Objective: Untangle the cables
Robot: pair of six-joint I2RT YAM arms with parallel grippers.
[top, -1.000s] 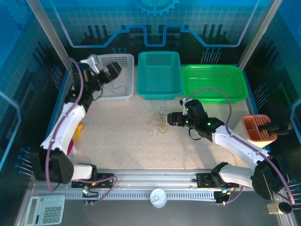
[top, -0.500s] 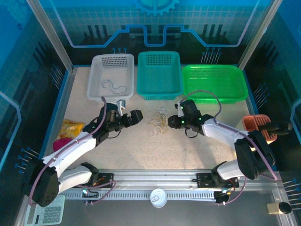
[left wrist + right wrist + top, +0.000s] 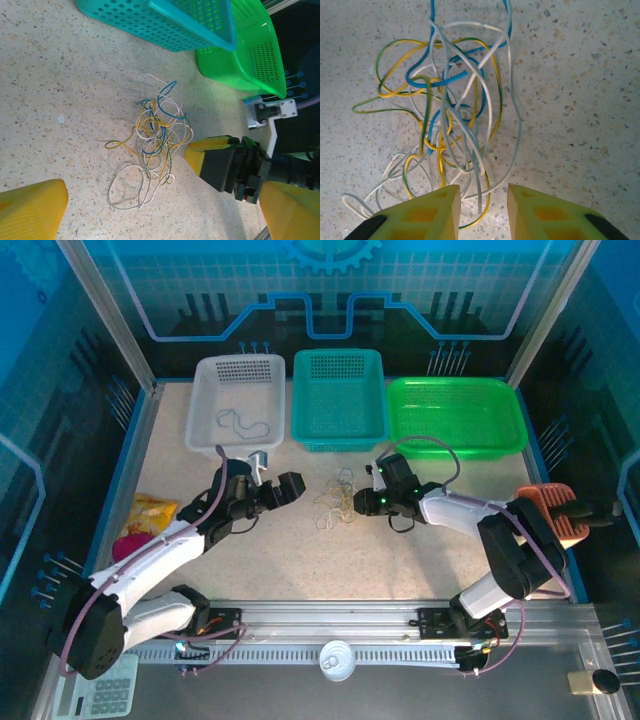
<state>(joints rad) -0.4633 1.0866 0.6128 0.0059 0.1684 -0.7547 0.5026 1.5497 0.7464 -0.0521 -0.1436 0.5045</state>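
The cables [image 3: 337,502] lie as a small loose tangle of blue, white and yellow-green wires on the speckled table. My left gripper [image 3: 290,487] hovers just left of them, open wide, and the tangle [image 3: 152,135] lies ahead of its spread yellow fingers [image 3: 30,210]. My right gripper [image 3: 364,502] sits at the tangle's right edge. In the right wrist view its yellow fingers [image 3: 425,217] stand a narrow gap apart, with a few loose strands of the cables [image 3: 450,115] running into that gap, unclamped. From the left wrist view I see the right gripper [image 3: 195,152] touching the tangle's side.
Three baskets line the back: a white one [image 3: 235,442] holding a single wire, a teal one [image 3: 338,443] and a green one [image 3: 455,450]. An orange holder [image 3: 548,512] stands at the right, and a yellow packet [image 3: 152,510] lies at the left.
The left arm swung from the white basket down to hover above the table beside the tangle. The right gripper slid left up to the cables and its jaws narrowed.
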